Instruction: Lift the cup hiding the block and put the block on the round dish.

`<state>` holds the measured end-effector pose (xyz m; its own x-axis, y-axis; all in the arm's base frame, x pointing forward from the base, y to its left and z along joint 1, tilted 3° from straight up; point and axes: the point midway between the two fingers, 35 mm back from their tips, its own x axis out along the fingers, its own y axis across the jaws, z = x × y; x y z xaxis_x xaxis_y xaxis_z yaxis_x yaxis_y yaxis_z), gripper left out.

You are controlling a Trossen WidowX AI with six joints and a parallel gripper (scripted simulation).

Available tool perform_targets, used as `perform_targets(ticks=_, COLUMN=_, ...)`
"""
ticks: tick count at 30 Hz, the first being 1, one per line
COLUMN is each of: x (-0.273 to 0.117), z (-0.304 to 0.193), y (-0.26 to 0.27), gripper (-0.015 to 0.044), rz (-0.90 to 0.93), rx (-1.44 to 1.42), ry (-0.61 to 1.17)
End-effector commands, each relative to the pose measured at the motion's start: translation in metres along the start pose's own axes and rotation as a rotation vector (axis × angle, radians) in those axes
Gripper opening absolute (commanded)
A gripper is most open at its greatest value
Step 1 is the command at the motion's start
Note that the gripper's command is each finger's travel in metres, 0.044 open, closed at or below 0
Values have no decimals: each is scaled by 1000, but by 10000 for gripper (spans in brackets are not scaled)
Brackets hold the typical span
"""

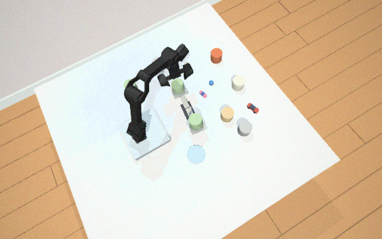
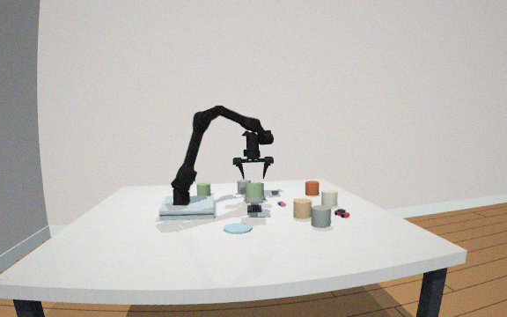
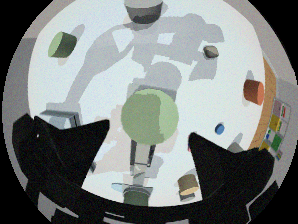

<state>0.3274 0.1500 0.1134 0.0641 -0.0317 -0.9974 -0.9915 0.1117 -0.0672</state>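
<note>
One green cup (image 1: pixel 178 86) (image 3: pixel 150 116) stands on the far end of the balance (image 1: pixel 185 101) (image 2: pixel 254 208). The matching green cup (image 1: pixel 195 121) (image 2: pixel 254 191) stands on the end nearer the round dish and hides the far cup in the exterior view. My gripper (image 1: pixel 176 77) (image 2: pixel 253 177) (image 3: pixel 150 131) is wide open and empty, pointing down above the far cup. In the wrist view that cup shows between the fingertips, with a gap on both sides. The pale blue round dish (image 1: pixel 196 154) (image 2: pixel 238 228) has nothing on it. The block is visible in the wrist view.
Another green cylinder (image 1: pixel 128 83) (image 3: pixel 62 45) and a grey one (image 2: pixel 243 186) (image 3: pixel 144 12) stand behind. Orange (image 1: pixel 216 55), cream (image 1: pixel 238 83), tan (image 1: pixel 227 114) and grey (image 1: pixel 245 127) cylinders, a toy car (image 1: pixel 253 107) and a blue disc (image 1: pixel 211 82) lie right of the balance.
</note>
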Motion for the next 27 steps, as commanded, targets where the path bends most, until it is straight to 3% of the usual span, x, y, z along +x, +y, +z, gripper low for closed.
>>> perform_targets(ticks=1, x=7, z=0, y=1, gripper=440, rz=10, rx=-6, ry=2)
perform_targets(ticks=27, x=49, z=0, y=1, gripper=440, rz=10, rx=-6, ry=2)
